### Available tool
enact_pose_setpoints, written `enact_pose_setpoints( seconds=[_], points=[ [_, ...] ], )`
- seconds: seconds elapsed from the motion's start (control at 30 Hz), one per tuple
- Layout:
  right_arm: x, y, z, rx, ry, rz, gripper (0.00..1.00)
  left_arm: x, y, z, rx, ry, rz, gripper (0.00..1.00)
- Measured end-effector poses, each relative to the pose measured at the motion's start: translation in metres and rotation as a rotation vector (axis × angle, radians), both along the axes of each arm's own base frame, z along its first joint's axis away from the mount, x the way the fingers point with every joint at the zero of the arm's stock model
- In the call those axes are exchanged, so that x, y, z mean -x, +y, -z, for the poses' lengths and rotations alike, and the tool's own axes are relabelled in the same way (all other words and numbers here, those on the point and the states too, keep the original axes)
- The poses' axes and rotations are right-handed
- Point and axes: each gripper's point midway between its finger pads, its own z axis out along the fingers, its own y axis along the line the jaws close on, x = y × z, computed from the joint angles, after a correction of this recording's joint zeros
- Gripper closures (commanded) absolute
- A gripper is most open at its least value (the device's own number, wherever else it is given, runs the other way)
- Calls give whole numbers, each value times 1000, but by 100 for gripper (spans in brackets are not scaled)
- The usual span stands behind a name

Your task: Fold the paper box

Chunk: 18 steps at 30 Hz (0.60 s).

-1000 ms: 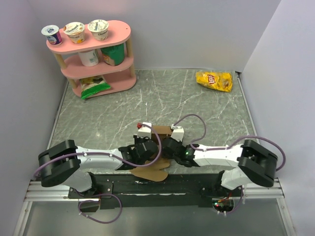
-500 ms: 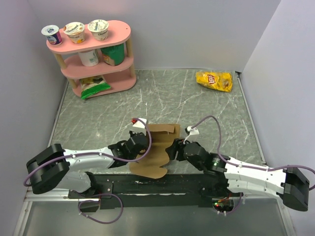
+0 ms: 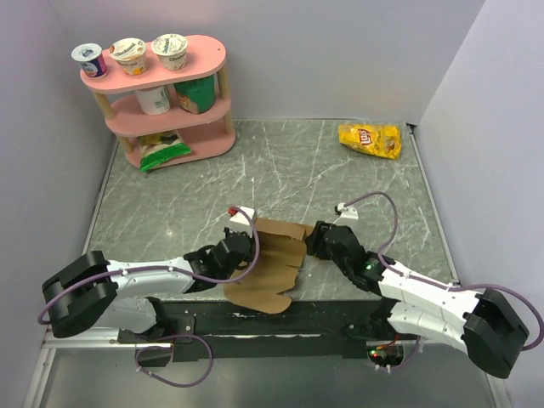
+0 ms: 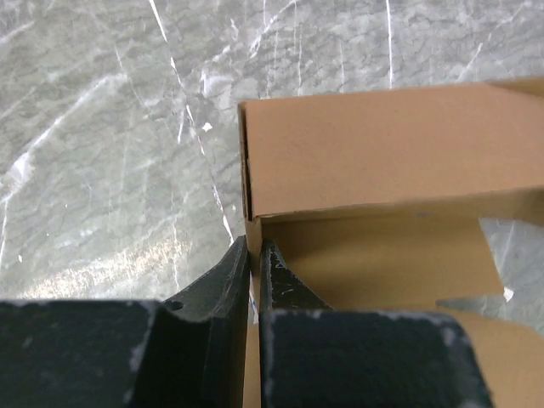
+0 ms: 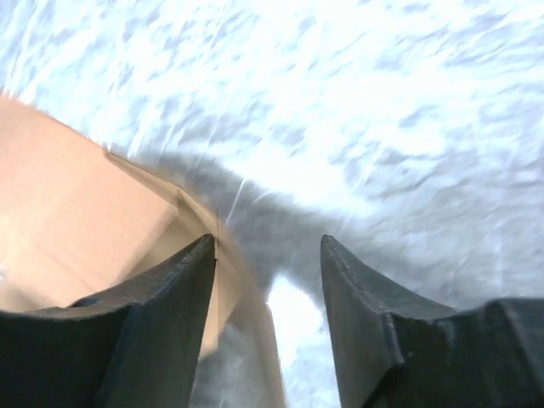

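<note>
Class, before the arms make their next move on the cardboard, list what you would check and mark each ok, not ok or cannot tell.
1. Left gripper clamped on the paper box edge: ok.
2. Right gripper open: ok.
3. Right gripper gripping cardboard: not ok, it is only beside the edge.
4. Box fully folded: not ok, flaps lie open.
5. Chip bag out of the way: ok, far corner.
6. Firmness of the left grip: cannot tell.
</note>
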Motion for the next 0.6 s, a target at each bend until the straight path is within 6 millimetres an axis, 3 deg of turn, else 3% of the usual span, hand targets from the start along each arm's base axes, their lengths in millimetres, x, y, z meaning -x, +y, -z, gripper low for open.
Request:
enact_pose_setpoints(
  seconds=[0.13,0.27,0.4,0.6],
  points=[
    [-7,-2,0,3,-10,1,23,2,0,4,-7,8,10,99],
    [6,-3,-2,-8,18,-22,24,-2,-1,4,-24,14,-17,99],
    [27,-7,-38,-105,-55,-35,25,-7,-1,4,-29,19,-54,99],
    [54,-17,-87,-190,-172,-100,37,-14,4,4,-52,21,-127,99]
  ],
)
